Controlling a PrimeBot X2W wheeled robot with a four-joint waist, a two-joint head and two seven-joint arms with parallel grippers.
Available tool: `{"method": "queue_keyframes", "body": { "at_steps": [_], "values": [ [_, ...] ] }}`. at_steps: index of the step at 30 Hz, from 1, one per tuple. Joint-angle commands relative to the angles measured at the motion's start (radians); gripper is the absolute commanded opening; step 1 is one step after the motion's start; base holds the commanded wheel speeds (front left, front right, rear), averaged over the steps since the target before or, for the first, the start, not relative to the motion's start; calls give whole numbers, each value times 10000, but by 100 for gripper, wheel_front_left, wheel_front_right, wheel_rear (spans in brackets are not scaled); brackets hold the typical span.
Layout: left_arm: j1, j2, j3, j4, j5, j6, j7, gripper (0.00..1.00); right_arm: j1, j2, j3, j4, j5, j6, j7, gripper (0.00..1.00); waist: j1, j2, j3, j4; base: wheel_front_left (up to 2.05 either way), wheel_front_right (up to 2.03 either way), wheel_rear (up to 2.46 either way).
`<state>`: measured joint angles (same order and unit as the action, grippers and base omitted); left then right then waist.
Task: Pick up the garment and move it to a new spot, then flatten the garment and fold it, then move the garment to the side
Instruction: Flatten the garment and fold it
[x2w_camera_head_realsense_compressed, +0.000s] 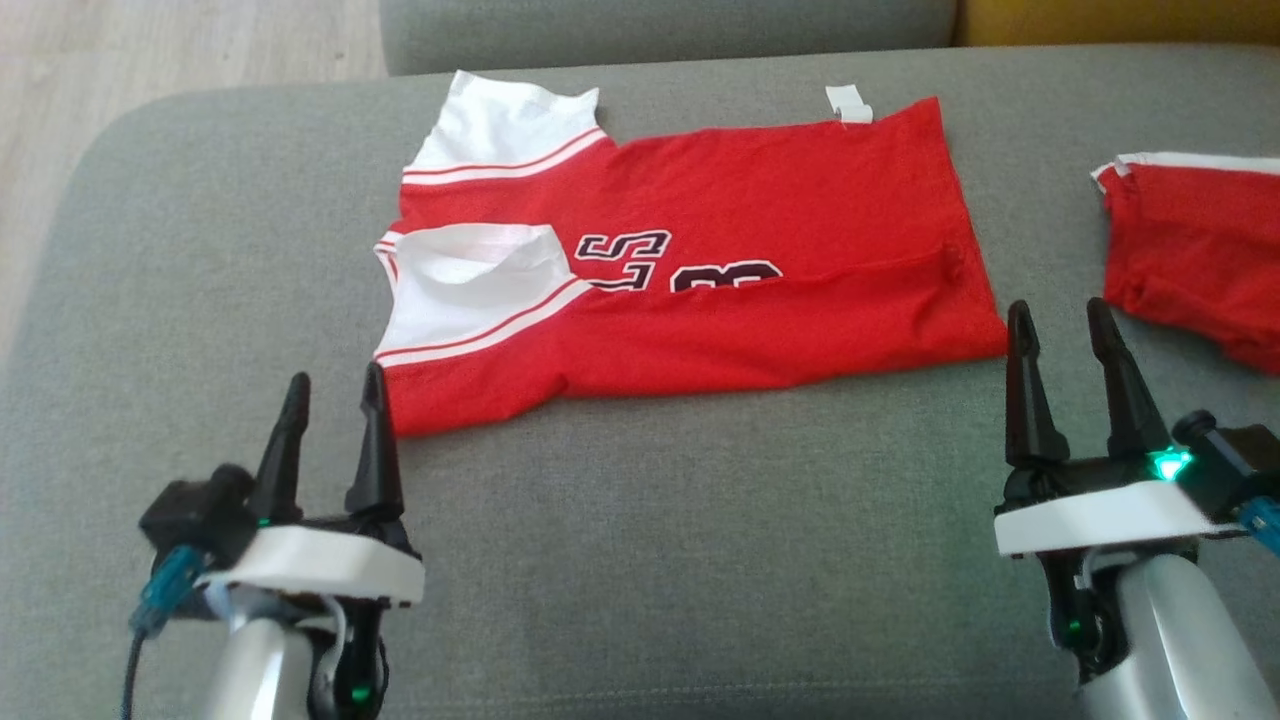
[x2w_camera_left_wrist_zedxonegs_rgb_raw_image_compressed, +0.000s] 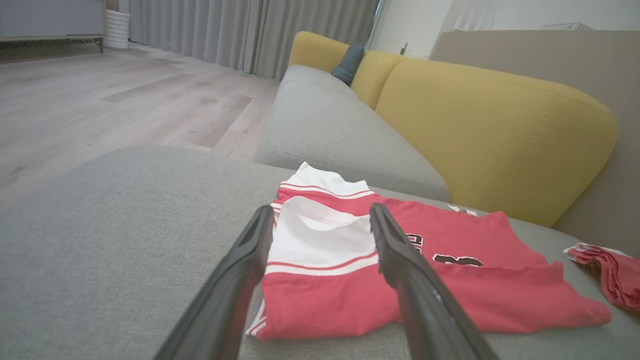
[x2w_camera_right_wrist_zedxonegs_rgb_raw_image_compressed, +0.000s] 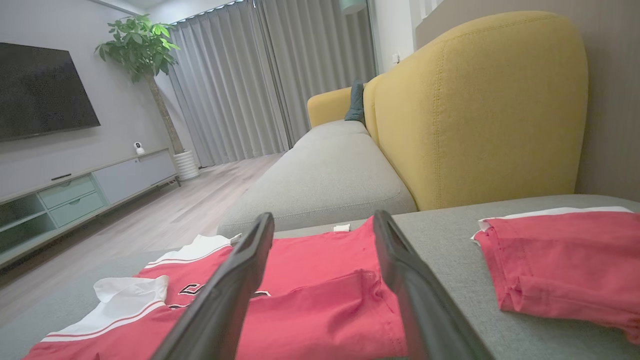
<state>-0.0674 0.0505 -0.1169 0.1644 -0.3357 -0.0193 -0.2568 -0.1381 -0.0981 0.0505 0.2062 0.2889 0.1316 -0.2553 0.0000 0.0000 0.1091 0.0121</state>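
Both my grippers wide open and empty: left gripper (x2w_camera_head_realsense_compressed: 336, 378), the garment (x2w_camera_head_realsense_compressed: 720, 300), right gripper (x2w_camera_head_realsense_compressed: 1058, 305).
On my left, the fingers stand fully spread, gripping nothing, just beside the garment's near left corner. It lies folded flat on the grey cushion (x2w_camera_head_realsense_compressed: 650, 560), red with white trim and a dark printed number. My right fingers are equally spread, near its right end. Another red cloth (x2w_camera_head_realsense_compressed: 1190, 250) lies further right. Beyond are a yellow sofa back (x2w_camera_left_wrist_zedxonegs_rgb_raw_image_compressed: 490, 130), grey curtains (x2w_camera_right_wrist_zedxonegs_rgb_raw_image_compressed: 280, 75) and a wood floor (x2w_camera_left_wrist_zedxonegs_rgb_raw_image_compressed: 125, 100).
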Motion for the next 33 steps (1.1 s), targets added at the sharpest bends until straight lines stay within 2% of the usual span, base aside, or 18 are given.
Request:
{"method": "queue_keyframes", "body": {
  "at_steps": [1, 8, 11, 17, 26, 33],
  "values": [
    [-667, 2, 203, -57, 137, -74, -49, 100, -335, 13, 173, -393, -86, -9, -64, 100, 0, 0, 100, -79, 0, 0, 0],
    [-1522, 41, -250, 2624, 594, 18, 120, 100, -767, -172, 251, -305, -111, -9, -64, 100, 0, 0, 480, -438, 0, 0, 0],
    [-1939, 160, -207, 3729, 786, 440, 460, 100, -876, -247, 236, -243, -73, -9, -64, 100, 0, 0, 604, -527, 0, 0, 0],
    [-2522, 248, 8, 4780, 808, 855, 335, 100, -1007, -262, 226, -122, -26, -9, -61, 100, 0, 0, 765, -666, 0, 0, 0],
    [-3128, 340, 121, 5820, 727, 894, 100, 100, -1117, -302, 255, -47, 7, -9, -60, 100, 0, 0, 904, -763, 0, 0, 0],
    [-3761, 401, -188, 6858, 756, 581, 587, 100, -1297, -351, 142, 22, -68, -9, 185, 100, 0, 0, 1035, -785, 0, 0, 0]
  ]
}}
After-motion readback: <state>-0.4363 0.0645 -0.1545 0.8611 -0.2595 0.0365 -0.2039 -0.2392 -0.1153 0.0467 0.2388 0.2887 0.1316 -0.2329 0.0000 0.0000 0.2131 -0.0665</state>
